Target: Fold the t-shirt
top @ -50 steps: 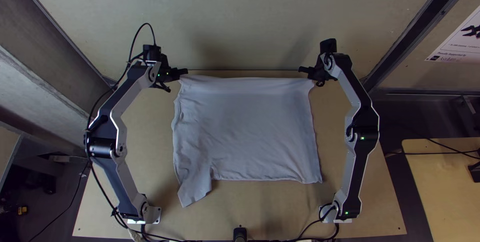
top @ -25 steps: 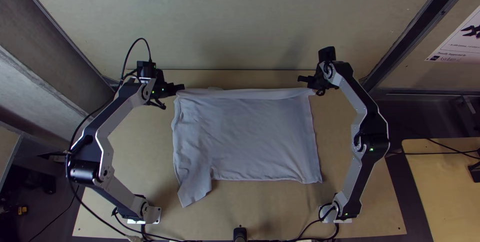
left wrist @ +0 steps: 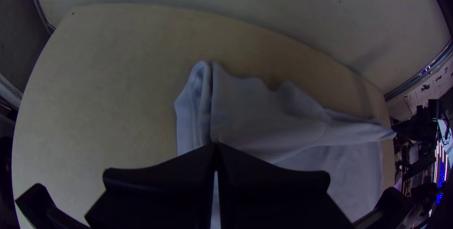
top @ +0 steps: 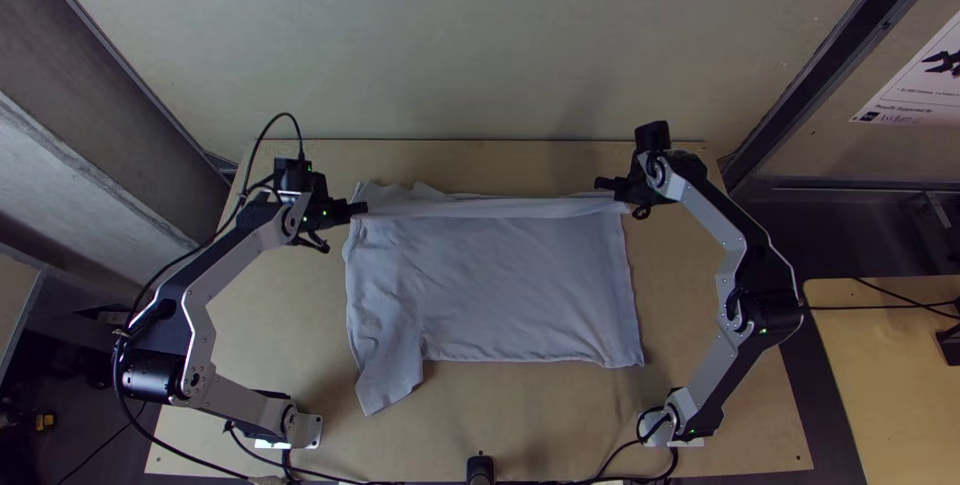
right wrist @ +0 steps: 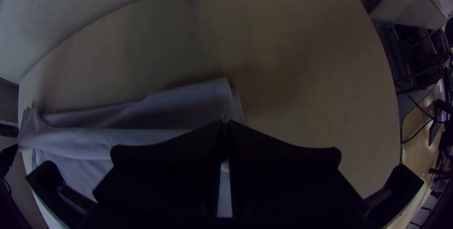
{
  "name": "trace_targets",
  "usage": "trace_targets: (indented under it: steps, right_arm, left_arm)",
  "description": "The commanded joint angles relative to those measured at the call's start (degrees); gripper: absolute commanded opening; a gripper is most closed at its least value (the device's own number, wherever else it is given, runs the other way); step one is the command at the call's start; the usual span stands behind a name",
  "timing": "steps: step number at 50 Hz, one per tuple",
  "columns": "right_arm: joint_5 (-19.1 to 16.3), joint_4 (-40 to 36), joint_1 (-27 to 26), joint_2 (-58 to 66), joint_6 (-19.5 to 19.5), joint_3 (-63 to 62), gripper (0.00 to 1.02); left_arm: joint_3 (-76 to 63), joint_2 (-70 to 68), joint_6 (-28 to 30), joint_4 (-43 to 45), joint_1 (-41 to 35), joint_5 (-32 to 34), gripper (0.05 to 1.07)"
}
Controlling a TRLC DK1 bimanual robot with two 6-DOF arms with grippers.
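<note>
Your t-shirt [top: 500,285] sits mid-tabletop [top: 560,420], far part doubled over. Your left gripper [left wrist: 215,146] pinches the raised fold at 10 o'clock, your right gripper [right wrist: 225,122] nips it at 2, probably so it's taut and comes toward 6 o'clock straight. I'd watch that flap [top: 388,385] poking out around 7:30 though, could leave a messy edge.

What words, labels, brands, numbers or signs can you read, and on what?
Sheet, right edge of the top view: lines of print beside a dark figure; the smallest too small to read, and I can't give a sure quote of the rest.
T-shirt: none on the cloth that shows.
Left arm and right arm: no text that I can make out.
</note>
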Motion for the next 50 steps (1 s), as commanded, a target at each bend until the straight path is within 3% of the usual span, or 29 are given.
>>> trace_targets:
  steps: [1,5,7,11,16,19,24,34,50]
  right_arm:
    - [1.04,1.41,0.47,-1.92,-0.21,-4.30,0.03]
    - [1.04,1.67,0.56,-2.00,-0.21,-5.71,0.02]
    - [1.04,2.02,0.65,-2.18,-0.21,-6.14,0.03]
    - [1.22,2.11,0.38,-2.62,-0.21,-6.58,0.03]
    - [2.36,2.29,0.03,-5.08,0.05,-7.46,0.24]
    - [2.36,2.38,-0.23,-7.19,0.76,-8.25,0.48]
    - [2.27,2.38,-0.67,-10.44,1.19,-9.75,1.00]
    - [2.36,2.11,-2.52,-17.82,1.46,-10.98,0.99]
    - [2.36,-9.31,-3.05,-31.71,1.37,-10.36,0.99]
  left_arm:
    - [-4.65,-1.54,0.71,2.40,-0.21,0.13,0.08]
    - [-7.55,-1.54,0.71,5.30,-0.30,0.13,0.08]
    - [-8.61,-1.63,0.71,6.62,-0.38,0.05,0.13]
    - [-9.31,-1.63,0.62,6.62,-0.38,0.05,0.46]
    - [-9.75,-3.47,0.18,5.57,-0.21,0.13,0.81]
    - [-9.75,-4.53,0.00,3.81,-0.21,0.48,1.03]
    - [-8.79,-6.55,0.09,1.79,-0.12,0.84,1.03]
    - [-7.38,-11.82,0.71,-2.43,1.11,1.80,1.03]
    - [-3.86,-19.91,6.15,-17.99,1.20,2.77,1.03]
